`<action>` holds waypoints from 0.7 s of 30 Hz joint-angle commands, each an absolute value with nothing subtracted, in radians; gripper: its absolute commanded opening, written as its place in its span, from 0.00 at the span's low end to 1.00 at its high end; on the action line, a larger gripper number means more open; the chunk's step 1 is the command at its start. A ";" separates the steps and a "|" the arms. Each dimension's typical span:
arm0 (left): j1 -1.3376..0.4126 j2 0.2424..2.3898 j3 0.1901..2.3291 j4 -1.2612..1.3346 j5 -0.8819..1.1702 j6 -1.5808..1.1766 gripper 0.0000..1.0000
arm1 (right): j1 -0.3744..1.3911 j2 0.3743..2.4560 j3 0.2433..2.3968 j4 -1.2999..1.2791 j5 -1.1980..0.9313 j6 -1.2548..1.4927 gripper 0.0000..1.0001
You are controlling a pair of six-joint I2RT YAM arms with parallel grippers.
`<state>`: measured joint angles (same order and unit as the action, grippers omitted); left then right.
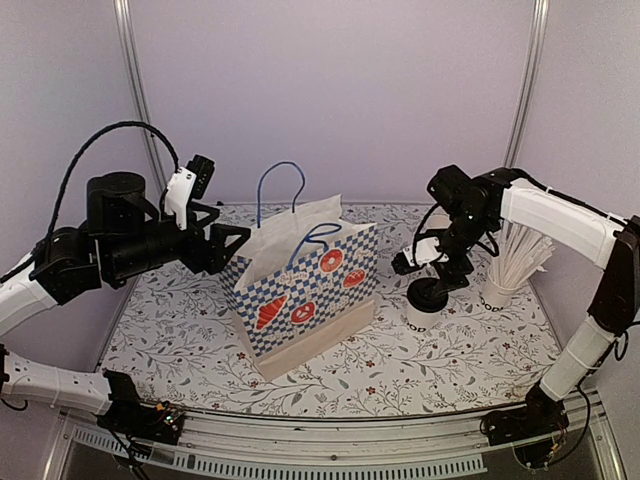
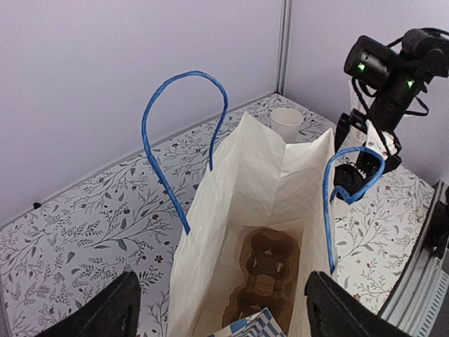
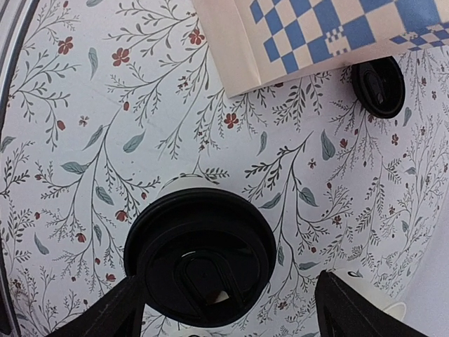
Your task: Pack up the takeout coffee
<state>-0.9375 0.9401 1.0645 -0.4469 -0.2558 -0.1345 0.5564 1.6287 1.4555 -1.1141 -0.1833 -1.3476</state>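
**A:** The takeout coffee (image 1: pixel 427 303) stands upright on the floral table (image 1: pixel 180 340). It is at 3 o'clock of the checked paper bag (image 1: pixel 310 290), outside it. Does the wrist camera add anything?

**B:** The right wrist view looks straight down on its black lid (image 3: pixel 200 263). The right gripper (image 3: pixel 238 312) is spread, with one finger off each side of that lid, and I see neither pressing it. From the top view the same gripper hangs just over the cup, and the arm hides the gap.

**A:** What else shows only there?

**B:** A loose lid (image 3: pixel 379 86), also black, lies flat at 1 o'clock of the coffee, close to the bag's bottom corner. I can't pick it out from above.

**A:** And the other arm?

**B:** From above, the left gripper (image 1: pixel 228 247) sits at 9 o'clock of the bag, at rim height. Its own camera shows the fingers wide apart with the bag's near end between them. I cannot tell whether they touch the paper.

**A:** Can you see inside the bag?

**B:** Only from the left wrist: a brown cardboard cup carrier (image 2: pixel 265 274) lies on the bottom. A lidless white cup (image 2: pixel 286 121) stands at 12 o'clock beyond the bag's mouth.

**A:** The top view alone gives the cup of white sticks (image 1: pixel 503 290), at 3 o'clock of the coffee.
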 commanded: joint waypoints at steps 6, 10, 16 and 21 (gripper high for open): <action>-0.917 0.927 1.047 -0.446 -0.257 -0.122 0.84 | 0.563 1.699 1.451 -1.154 -0.154 -1.358 0.88; -0.917 0.924 1.044 -0.448 -0.257 -0.123 0.84 | 0.563 1.713 1.451 -1.155 -0.151 -1.350 0.88; -0.916 0.917 1.034 -0.445 -0.255 -0.130 0.84 | 0.563 1.722 1.462 -1.181 -0.155 -1.344 0.87; -0.915 0.917 1.033 -0.440 -0.256 -0.130 0.84 | 0.563 1.712 1.540 -1.231 -0.197 -1.332 0.87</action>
